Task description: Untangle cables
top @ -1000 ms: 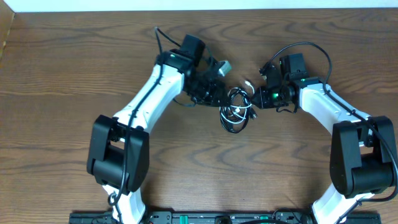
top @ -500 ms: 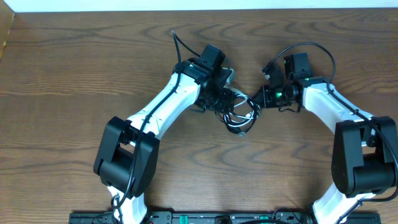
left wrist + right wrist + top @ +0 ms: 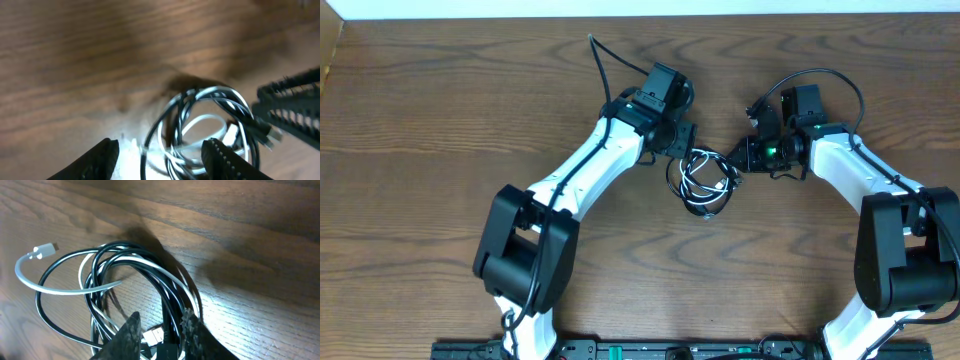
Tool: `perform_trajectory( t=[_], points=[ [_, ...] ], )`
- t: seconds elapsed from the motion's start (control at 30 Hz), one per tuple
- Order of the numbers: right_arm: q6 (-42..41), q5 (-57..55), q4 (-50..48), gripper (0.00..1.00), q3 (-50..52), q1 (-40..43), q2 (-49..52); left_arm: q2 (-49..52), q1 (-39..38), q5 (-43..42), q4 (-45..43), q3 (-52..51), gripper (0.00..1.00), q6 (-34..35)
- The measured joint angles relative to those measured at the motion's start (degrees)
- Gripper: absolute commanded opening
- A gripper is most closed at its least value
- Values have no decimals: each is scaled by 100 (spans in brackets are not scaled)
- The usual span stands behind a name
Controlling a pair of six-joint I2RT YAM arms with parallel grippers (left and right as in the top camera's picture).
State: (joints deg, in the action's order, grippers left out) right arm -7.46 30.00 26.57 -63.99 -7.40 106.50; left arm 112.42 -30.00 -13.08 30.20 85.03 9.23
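Tangle of cables (image 3: 705,182) on a brown wooden table (image 3: 440,120), seen from above, lying in a loose coil between two white robot arms. Thin black cords (image 3: 145,275) loop round one another, and a shorter white cord (image 3: 55,287) threads through them, its small plug (image 3: 45,249) sticking out at the coil's edge.

The left gripper (image 3: 680,143) hangs just beside the upper left of the coil. Its wrist camera shows the jaws well apart and holding nothing, with the coil lying on the wood beyond them.

The right gripper (image 3: 734,160) sits at the coil's upper right edge. Its jaws stand only narrowly apart, and black strands run through the gap between them. Whether they pinch those strands or merely straddle them cannot be told.

The cords look fully knotted together, so the task appears to be at an early stage: finding a hold on the bundle. The next move probably calls for one gripper to pin the black loops while the other closes on the free white end and draws it out sideways, slowly, so the coil does not drag along.
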Motion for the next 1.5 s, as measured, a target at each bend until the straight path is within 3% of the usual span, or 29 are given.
perform_trajectory(
  t=[0.37,0.83,1.03,1.23,1.37,1.5],
  points=[
    [-319,-17,516,17,0,-11,0,669,-155,107,111,-24,49,2],
    [-846,-308,723,9,2,-498,0,671,-258,107,4,-348,48,2],
    [-1060,-636,691,7,4,-756,0,662,-269,96,-291,-533,28,28],
    [-1296,-984,684,4,4,-935,0,654,-275,-31,-374,-588,23,22],
    [-1458,-1320,686,3,11,-1038,0,651,-269,-317,-407,-625,9,-26],
    [-1587,-1602,706,2,61,-1128,0,651,-262,-879,-407,-669,8,-330]
  ],
)
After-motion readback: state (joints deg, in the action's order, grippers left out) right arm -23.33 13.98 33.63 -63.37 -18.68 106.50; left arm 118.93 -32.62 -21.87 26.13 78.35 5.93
